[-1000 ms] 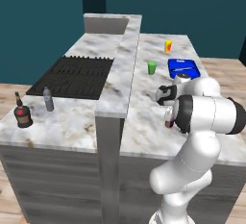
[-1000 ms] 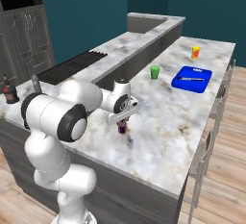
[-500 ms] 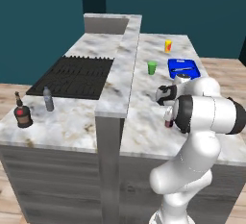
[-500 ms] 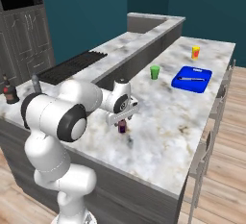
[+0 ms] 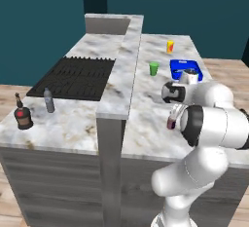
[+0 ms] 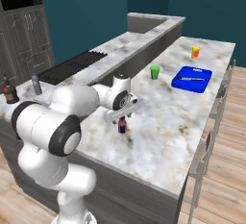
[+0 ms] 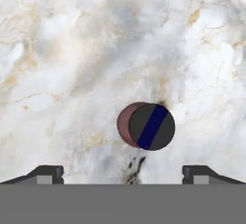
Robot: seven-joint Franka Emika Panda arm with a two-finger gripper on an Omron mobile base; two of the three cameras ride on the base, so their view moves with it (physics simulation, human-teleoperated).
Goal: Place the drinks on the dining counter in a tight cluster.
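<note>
The tiny maroon bottle stands upright on the dining counter, seen from straight above with its dark cap. My gripper hangs open right over it, both fingertips wide apart and clear of the bottle. From the base, the maroon bottle sits just under the gripper, partly behind my arm in the left base view. The slim water bottle and the squat dark brown bottle stand on the stove worktop, far left of the gripper.
A green cup, a yellow-orange cup and a blue tray sit further along the dining counter. A raised grey ledge separates it from the worktop with the black stove.
The gripper's fingers have spread wide, letting go of the maroon bottle, which stays standing on the counter. The arm has lifted the gripper up off the bottle, and the base has hardly moved.
</note>
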